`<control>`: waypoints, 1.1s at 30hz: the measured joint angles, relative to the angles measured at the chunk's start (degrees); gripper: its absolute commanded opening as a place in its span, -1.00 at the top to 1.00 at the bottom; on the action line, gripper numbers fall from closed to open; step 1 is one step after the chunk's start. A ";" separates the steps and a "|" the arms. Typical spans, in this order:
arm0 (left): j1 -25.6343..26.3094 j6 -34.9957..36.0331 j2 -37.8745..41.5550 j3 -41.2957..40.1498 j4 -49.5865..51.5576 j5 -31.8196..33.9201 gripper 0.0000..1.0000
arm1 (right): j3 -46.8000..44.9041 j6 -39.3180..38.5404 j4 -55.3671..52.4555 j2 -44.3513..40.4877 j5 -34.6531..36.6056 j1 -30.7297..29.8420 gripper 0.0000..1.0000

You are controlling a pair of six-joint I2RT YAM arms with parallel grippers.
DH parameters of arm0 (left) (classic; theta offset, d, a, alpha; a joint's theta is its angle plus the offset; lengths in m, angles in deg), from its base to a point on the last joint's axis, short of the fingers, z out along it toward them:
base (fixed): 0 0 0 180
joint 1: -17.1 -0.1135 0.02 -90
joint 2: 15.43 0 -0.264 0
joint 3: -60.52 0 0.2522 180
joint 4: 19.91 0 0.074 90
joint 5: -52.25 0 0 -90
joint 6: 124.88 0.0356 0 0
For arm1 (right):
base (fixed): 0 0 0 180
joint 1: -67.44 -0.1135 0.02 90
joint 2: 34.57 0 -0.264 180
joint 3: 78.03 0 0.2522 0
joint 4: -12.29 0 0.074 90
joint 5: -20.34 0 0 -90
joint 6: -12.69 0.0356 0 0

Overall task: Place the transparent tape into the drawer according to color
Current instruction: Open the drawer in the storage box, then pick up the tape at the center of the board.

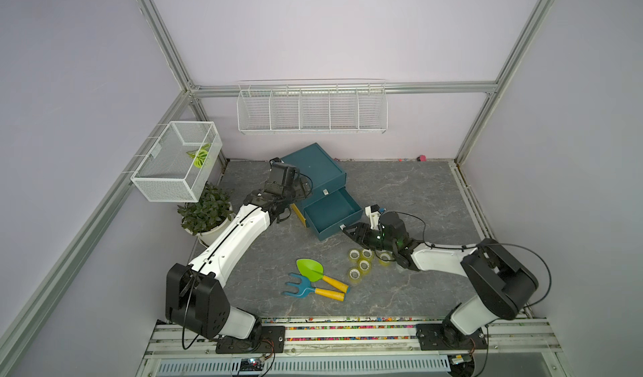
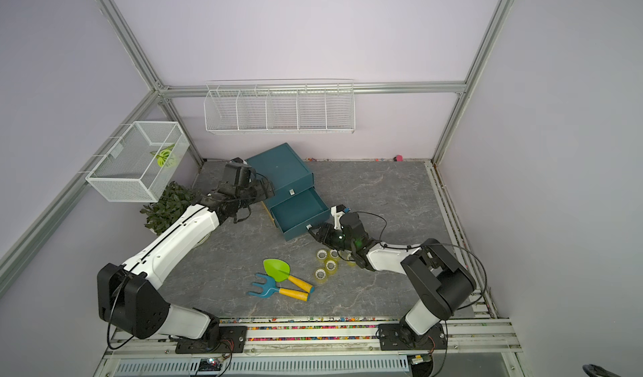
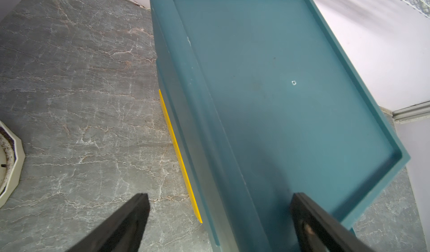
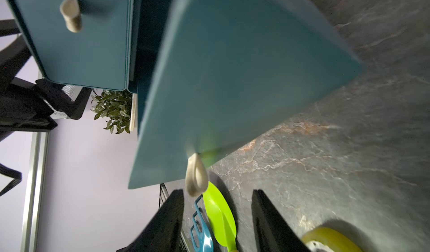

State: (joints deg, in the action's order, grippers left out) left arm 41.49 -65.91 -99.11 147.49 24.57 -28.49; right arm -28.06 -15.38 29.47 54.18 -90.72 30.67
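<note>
Several yellow-green transparent tape rolls [image 1: 363, 264] [image 2: 330, 264] lie on the grey table under my right wrist; one shows in the right wrist view [image 4: 330, 239]. The teal drawer cabinet [image 1: 313, 170] [image 3: 279, 76] has its lower drawer [image 1: 330, 208] [image 2: 297, 210] pulled out, with nothing showing inside. My right gripper [image 1: 349, 234] [image 4: 217, 192] is open, just off the drawer front's pale pull tab [image 4: 196, 176]. My left gripper [image 2: 266, 192] [image 3: 218, 196] is open, straddling the cabinet's left top edge without gripping it.
A green toy shovel [image 1: 309, 269] and a blue rake [image 1: 302, 286] lie left of the tapes. A potted plant [image 1: 205, 211] stands left of the cabinet under a mesh basket [image 1: 177, 159]. A wire rack [image 1: 313, 109] hangs on the back wall.
</note>
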 measured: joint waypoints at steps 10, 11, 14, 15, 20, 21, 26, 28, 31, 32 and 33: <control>0.00 0.02 5.57 -0.42 4.13 -3.76 -1.00 | 1.79 -11.58 -27.56 -16.50 4.15 0.00 -0.16; 0.00 0.02 6.80 -0.74 4.26 -4.24 -1.00 | 2.05 -12.68 -30.58 -17.55 5.05 -0.02 -0.16; 0.00 0.04 11.37 -2.80 4.22 -5.42 -1.00 | 2.47 -15.74 -39.89 -20.37 8.55 -0.02 -0.18; 0.00 0.04 12.66 -3.56 4.28 -5.84 -1.00 | 2.51 -16.57 -42.91 -21.05 9.88 0.00 -0.18; 0.00 0.24 16.44 -6.84 4.52 -7.74 -1.00 | 2.56 -18.78 -55.82 -22.05 17.22 -0.02 -0.18; 0.00 0.28 16.79 -7.43 4.74 -7.93 -1.00 | 2.62 -18.75 -58.21 -22.01 18.91 -0.02 -0.18; 0.00 0.76 18.21 -10.75 4.70 -8.00 -1.00 | 3.74 -18.03 -66.84 -19.78 26.56 0.20 -0.26; 0.00 0.94 18.75 -12.09 4.74 -7.91 -1.00 | 3.74 -17.73 -68.57 -19.04 28.06 0.92 -0.26; 0.00 1.31 18.86 -12.70 4.70 -7.74 -1.00 | 3.74 -17.59 -69.68 -18.47 29.68 2.16 -0.27; 0.00 1.36 18.86 -12.70 4.68 -7.67 -1.00 | 3.74 -17.59 -69.81 -18.25 30.05 2.45 -0.28; 0.00 1.38 18.86 -12.70 4.59 -7.63 -1.00 | 3.74 -17.59 -69.81 -17.92 30.38 2.75 -0.28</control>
State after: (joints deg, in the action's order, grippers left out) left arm 41.49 -64.53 -80.25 134.80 29.16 -36.12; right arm -24.32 -32.98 -40.35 36.26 -60.34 33.42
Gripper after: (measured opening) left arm 0.999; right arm 0.637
